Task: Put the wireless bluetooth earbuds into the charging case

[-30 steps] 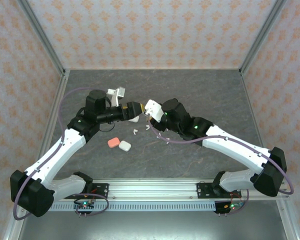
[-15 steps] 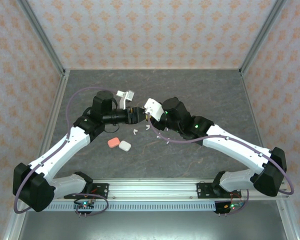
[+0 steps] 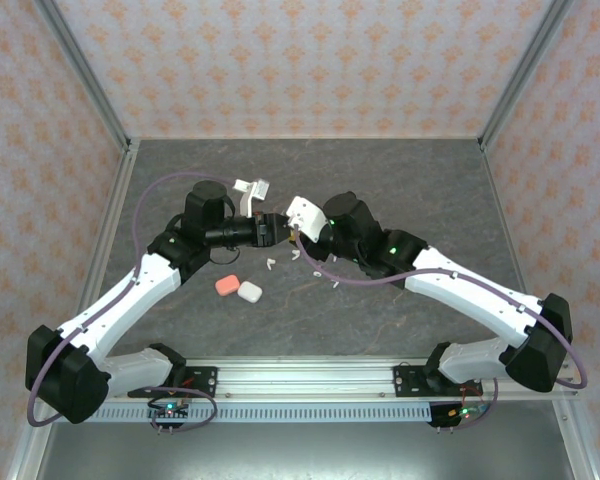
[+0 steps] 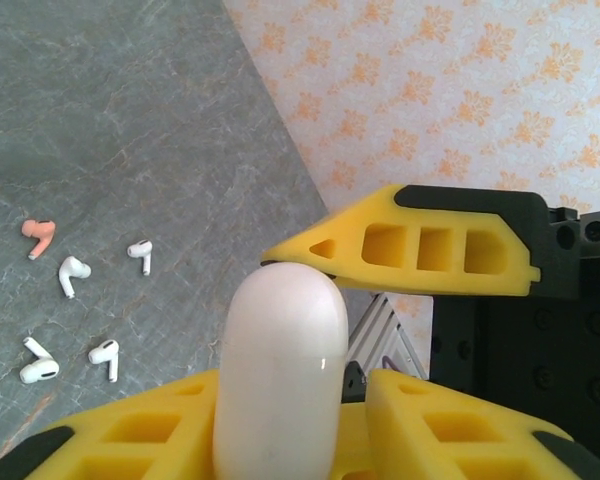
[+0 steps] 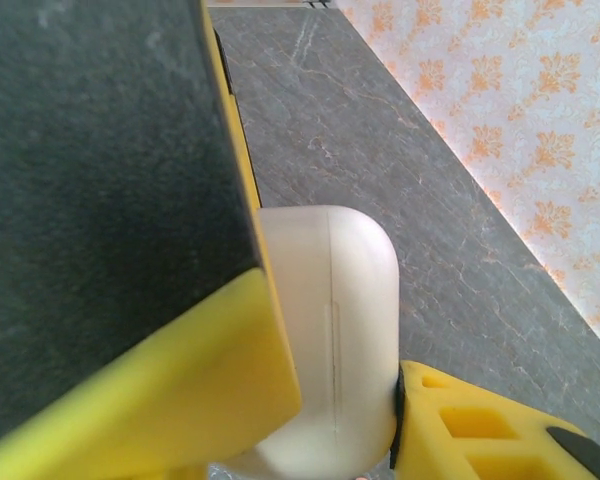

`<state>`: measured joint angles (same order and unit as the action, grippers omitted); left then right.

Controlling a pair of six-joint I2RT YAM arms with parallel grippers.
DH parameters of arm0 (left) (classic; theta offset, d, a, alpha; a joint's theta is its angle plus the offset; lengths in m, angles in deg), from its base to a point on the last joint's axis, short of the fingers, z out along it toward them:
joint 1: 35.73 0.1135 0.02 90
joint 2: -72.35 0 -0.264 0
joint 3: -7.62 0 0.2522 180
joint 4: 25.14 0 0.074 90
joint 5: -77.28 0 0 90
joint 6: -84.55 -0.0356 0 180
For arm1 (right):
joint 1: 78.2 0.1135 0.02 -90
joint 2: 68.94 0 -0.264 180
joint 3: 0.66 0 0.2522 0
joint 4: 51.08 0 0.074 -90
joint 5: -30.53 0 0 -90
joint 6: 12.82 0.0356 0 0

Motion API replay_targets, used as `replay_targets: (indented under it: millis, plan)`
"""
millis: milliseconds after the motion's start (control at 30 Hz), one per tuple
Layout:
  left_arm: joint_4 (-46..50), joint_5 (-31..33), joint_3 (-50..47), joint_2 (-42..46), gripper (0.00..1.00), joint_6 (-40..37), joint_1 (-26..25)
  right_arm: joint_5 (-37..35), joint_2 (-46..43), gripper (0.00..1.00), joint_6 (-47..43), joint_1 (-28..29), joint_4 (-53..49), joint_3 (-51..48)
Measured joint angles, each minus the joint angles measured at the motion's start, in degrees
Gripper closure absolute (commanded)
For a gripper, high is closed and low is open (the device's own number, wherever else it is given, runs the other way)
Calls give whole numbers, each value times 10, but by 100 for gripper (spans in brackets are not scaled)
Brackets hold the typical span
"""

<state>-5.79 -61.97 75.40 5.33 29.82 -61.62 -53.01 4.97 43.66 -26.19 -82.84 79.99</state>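
the worktop (image 3: 410,190) was dark grey with pale streaks, like stone. the walls (image 3: 300,60) were pale with small orange flowers all over. both arms (image 3: 130,295) were white with black parts, and thin purple cables (image 3: 145,200) ran on them. a tiny green light (image 3: 390,249) glowed on the right arm (image 3: 470,290). the left hand (image 4: 275,315) and the right hand (image 5: 340,400) had bright yellow fingers (image 4: 440,410) with black backs. the held case (image 4: 278,390) was plain shiny white. four earbuds (image 4: 73,275) were white and one earbud (image 4: 38,235) was pink. there was also a pink case (image 3: 227,286) and a white case (image 3: 249,292).

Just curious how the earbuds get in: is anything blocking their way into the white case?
Yes: the white case, held between the left end effector and right end effector, looks shut, its lid seam closed.
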Motion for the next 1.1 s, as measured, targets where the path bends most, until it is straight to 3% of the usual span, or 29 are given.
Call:
replay_targets:
  millis: [100,367,567,800,933,1100]
  plan:
    - [2,4,0,0,69,-6,1,0,5,58,0,0,-7,7]
    - [10,6,0,0,80,-16,0,21,20,28,14,-9,-33,22]
    - [-5,31,0,0,94,-23,-4,74,11,8,38,-37,-68,22]
    - [-113,95,-41,1,100,-48,-13,215,-87,6,110,-158,-66,-24]
    - [-173,127,-68,3,100,-88,-28,303,-127,7,186,-237,3,-80]
    - [-241,151,-83,14,100,-151,-59,370,-129,8,286,-280,115,-138]
